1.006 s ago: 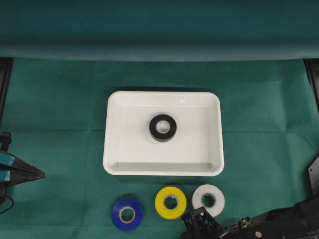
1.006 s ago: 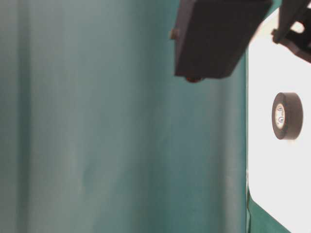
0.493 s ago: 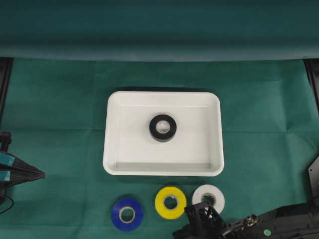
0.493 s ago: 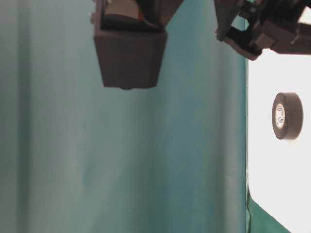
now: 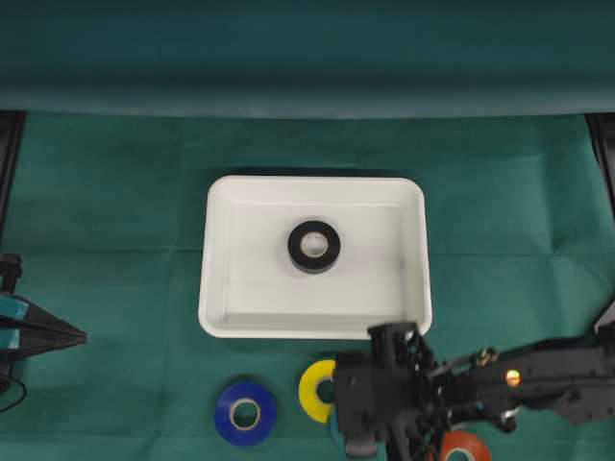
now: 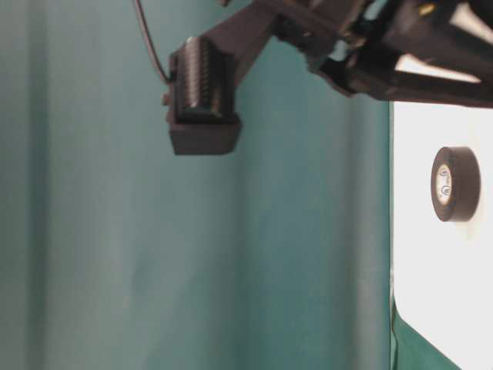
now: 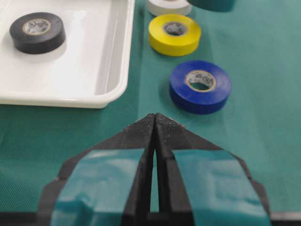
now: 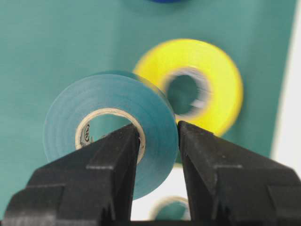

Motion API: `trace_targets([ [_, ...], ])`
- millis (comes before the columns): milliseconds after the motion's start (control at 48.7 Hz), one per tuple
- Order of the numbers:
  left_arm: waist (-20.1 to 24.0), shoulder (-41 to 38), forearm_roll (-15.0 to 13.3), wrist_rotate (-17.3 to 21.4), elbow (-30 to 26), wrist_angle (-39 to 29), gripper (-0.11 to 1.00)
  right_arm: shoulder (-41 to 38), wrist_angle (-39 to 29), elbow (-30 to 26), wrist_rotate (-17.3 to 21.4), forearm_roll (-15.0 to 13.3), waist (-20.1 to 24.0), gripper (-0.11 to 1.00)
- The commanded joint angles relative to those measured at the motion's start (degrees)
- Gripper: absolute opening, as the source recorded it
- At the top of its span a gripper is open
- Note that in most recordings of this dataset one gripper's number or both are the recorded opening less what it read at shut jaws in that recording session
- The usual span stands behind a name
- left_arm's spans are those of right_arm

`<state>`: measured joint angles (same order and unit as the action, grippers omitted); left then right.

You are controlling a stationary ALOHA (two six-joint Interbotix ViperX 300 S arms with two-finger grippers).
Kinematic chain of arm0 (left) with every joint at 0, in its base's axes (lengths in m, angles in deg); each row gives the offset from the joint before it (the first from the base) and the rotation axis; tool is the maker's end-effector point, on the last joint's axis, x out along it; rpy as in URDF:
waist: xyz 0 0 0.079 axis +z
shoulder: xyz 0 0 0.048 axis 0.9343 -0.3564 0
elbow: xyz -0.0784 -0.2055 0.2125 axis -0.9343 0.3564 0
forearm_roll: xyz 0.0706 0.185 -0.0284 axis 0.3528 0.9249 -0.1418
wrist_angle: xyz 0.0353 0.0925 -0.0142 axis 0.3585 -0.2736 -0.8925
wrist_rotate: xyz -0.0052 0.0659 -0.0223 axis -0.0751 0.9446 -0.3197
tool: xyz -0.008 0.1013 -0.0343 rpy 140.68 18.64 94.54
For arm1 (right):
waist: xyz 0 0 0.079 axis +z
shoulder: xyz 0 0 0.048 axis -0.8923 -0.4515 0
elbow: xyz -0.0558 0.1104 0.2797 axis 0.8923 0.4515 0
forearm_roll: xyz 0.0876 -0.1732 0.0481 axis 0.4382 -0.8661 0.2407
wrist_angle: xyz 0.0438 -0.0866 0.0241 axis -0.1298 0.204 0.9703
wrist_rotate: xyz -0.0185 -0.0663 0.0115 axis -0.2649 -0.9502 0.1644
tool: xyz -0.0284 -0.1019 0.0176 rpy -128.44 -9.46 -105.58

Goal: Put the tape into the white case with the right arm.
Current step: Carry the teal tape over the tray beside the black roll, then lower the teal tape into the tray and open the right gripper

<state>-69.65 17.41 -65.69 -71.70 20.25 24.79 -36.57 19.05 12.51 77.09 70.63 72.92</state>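
In the right wrist view my right gripper (image 8: 159, 129) is shut on the wall of a teal tape roll (image 8: 113, 92), one finger through its hole and one outside. The roll hangs above the cloth near the yellow roll (image 8: 221, 84). From overhead, that gripper (image 5: 348, 427) sits just in front of the white case (image 5: 219, 288), over the row of rolls. A black roll (image 5: 314, 246) lies inside the case. My left gripper (image 5: 79, 336) rests shut and empty at the left edge, its tips (image 7: 155, 117) pointing toward the blue roll (image 7: 200, 86).
Blue (image 5: 245, 413), yellow (image 5: 315, 384) and orange (image 5: 464, 448) rolls lie on the green cloth in front of the case. A white roll (image 7: 168, 5) shows only in the two wrist views; the right arm (image 5: 538, 375) covers it from overhead.
The right arm has come up from the bottom edge toward the case, covering the white roll and part of the yellow one. An orange roll now shows behind it. The left arm is still.
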Motion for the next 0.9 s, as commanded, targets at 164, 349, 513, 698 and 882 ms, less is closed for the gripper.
trace_targets([
  [164, -0.1, -0.4, -0.2, 0.0, -0.5, 0.4, 0.00, 4.6, -0.5, 1.8, -0.2, -1.7, -8.0, 0.01],
  [349, -0.1, -0.4, -0.1, 0.0, -0.5, 0.3, 0.00, 5.1, -0.3, 2.6, -0.2, -4.3, -14.1, 0.01],
  [513, -0.1, -0.5, -0.1, 0.0, -0.5, 0.4, 0.00, 5.1, 0.2, 2.5, -0.3, -7.6, -19.1, 0.01],
  [698, -0.1, -0.4, -0.1, 0.0, -0.5, 0.4, 0.00, 4.7, 1.9, 2.6, -0.3, -10.3, -25.3, 0.01],
  [882, 0.0, -0.5, -0.1, 0.0, -0.5, 0.3, 0.00, 3.5, 3.3, 2.6, -0.2, -11.7, -28.8, 0.01],
])
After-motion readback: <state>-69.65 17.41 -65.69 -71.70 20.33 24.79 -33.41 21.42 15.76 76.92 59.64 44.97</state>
